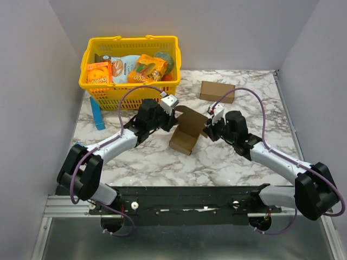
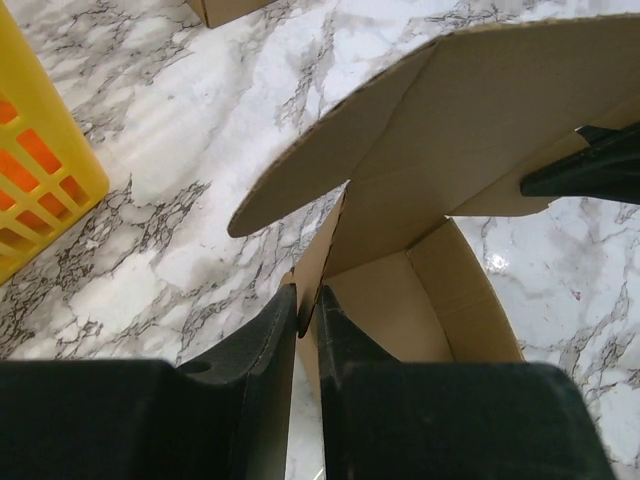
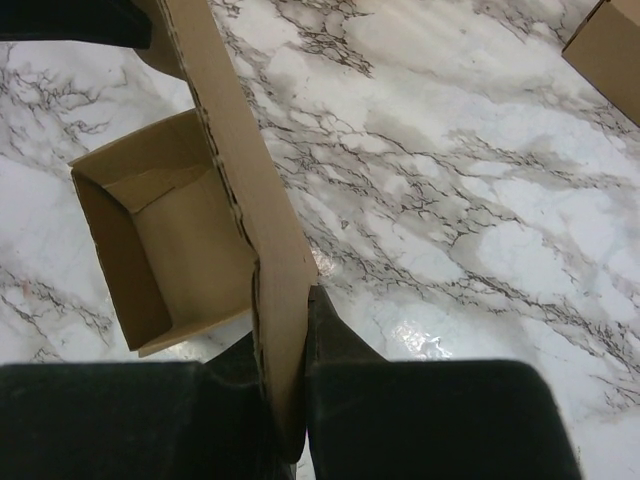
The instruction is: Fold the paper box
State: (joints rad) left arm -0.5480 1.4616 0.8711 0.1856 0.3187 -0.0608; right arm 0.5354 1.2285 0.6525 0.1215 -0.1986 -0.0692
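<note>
The paper box (image 1: 186, 131) is a plain brown open carton standing mid-table with its flaps up. My left gripper (image 1: 172, 116) is at its left flap. In the left wrist view that gripper (image 2: 308, 305) is shut on the thin edge of a side flap, and the box's (image 2: 420, 180) big lid flap spreads above the open cavity. My right gripper (image 1: 209, 129) is on the box's right side. In the right wrist view it (image 3: 285, 305) is shut on a long upright flap of the box (image 3: 180, 230), whose hollow inside faces the camera.
A yellow basket (image 1: 130, 43) holding orange snack boxes (image 1: 99, 73) stands at the back left. A blue strip (image 1: 97, 115) lies in front of it. A longer brown carton (image 1: 217, 91) sits at the back right of the marble table (image 1: 162, 162).
</note>
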